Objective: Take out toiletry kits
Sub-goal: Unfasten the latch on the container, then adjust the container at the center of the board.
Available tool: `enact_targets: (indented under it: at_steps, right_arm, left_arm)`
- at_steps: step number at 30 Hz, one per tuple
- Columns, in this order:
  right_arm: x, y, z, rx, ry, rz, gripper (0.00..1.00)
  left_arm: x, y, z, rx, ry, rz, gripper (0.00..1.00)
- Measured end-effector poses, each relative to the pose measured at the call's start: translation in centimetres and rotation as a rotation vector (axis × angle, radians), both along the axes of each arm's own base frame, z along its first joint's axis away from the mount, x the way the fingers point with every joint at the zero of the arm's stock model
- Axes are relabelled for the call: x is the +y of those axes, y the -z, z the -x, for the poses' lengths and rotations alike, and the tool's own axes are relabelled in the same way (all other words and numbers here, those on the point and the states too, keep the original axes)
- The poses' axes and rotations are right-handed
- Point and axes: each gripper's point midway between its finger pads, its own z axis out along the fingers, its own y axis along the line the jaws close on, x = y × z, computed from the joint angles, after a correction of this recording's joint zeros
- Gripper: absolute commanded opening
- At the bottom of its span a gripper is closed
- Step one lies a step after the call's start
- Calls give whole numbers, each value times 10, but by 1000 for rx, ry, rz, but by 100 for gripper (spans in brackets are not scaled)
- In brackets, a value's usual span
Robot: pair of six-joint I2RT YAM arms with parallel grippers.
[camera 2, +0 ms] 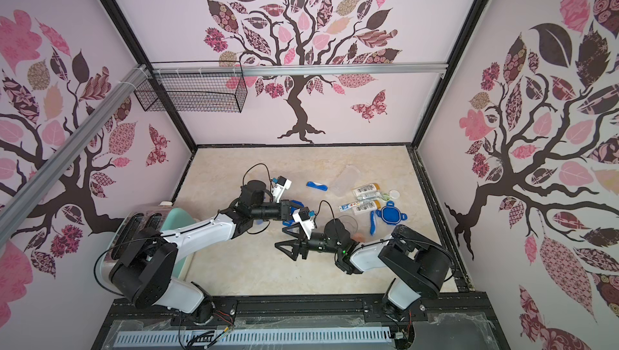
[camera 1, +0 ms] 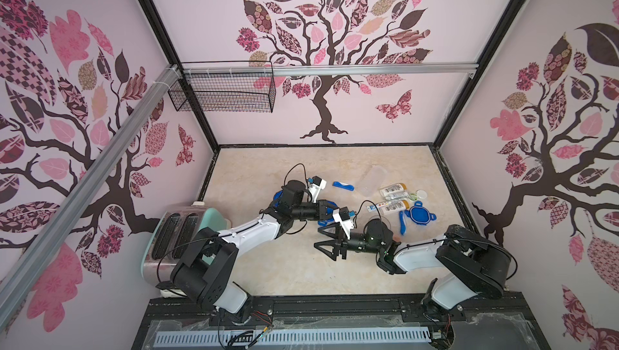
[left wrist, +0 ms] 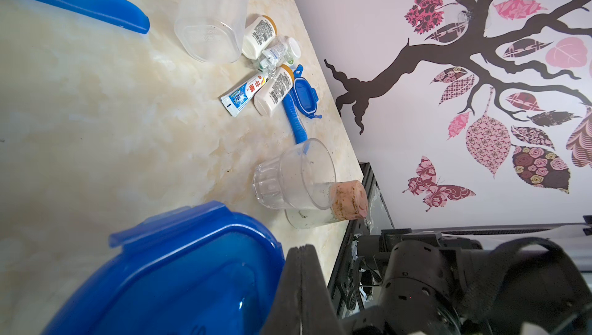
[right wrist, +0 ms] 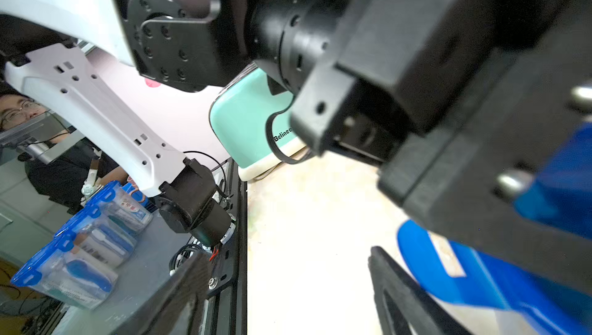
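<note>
The toiletry kits lie loose at the table's right: two white tan-capped bottles [camera 1: 393,191] [camera 1: 396,207], a toothpaste tube [camera 1: 375,207], two blue folding toothbrushes [camera 1: 343,186] [camera 1: 403,222] and a round white tub [camera 1: 421,193]. The left wrist view shows the same bottles [left wrist: 259,37] [left wrist: 275,91], tube [left wrist: 245,94] and toothbrush [left wrist: 296,118]. My left gripper [left wrist: 301,250] is shut with nothing between its fingers, right beside a blue-lidded jar [left wrist: 179,272]. My right gripper [camera 1: 323,239] [right wrist: 286,256] hangs open and empty over bare table, next to that blue lid [right wrist: 480,279].
An empty clear jar [camera 1: 373,179] lies on its side, and its blue clip lid [camera 1: 418,214] rests by the toothbrush. A cork-stoppered glass bottle [left wrist: 320,195] lies near the right edge. A teal toaster [camera 1: 177,231] stands front left. A wire basket [camera 1: 224,92] hangs on the back wall.
</note>
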Motion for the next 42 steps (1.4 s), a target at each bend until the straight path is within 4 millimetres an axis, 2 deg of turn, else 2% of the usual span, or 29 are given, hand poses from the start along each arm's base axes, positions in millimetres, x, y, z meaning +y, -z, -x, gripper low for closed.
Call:
enact_targets:
  at_steps: [5, 6, 10, 17, 21, 23, 27, 31, 35, 38, 42]
  right_arm:
    - [1, -16, 5, -70, -27, -18, 86]
    - [0, -17, 6, -80, -31, -13, 90]
    - [-5, -27, 13, -144, -47, 5, 90]
    - [-25, -68, 30, -296, -46, -17, 92]
    - [-39, -82, 28, -347, 10, -23, 92]
    - [-47, -82, 18, -342, 48, -9, 91]
    - [-59, -76, -4, -308, 122, 18, 91]
    - [-65, -66, -21, -247, 181, 47, 92]
    - [-60, -47, -42, -151, 214, 113, 91]
    - [-58, -40, -59, -85, 239, 137, 92]
    - [-62, -35, -89, -11, 298, 171, 90]
  left_arm:
    - [0, -1, 0, -1, -2, -2, 4]
    - [1, -1, 1, -2, -3, -3, 5]
    - [2, -4, 3, 2, -11, -27, 13]
    - [10, -7, 6, 25, -35, -88, 20]
    - [12, -11, 7, 40, -42, -113, 29]
    - [14, -17, 7, 37, -49, -128, 37]
    - [22, -34, 7, 16, -78, -154, 45]
    - [33, -65, 10, -56, -117, -152, 47]
    - [50, -84, 17, -115, -177, -146, 47]
    - [61, -80, 23, -116, -208, -162, 47]
    - [73, -54, 27, -64, -249, -219, 46]
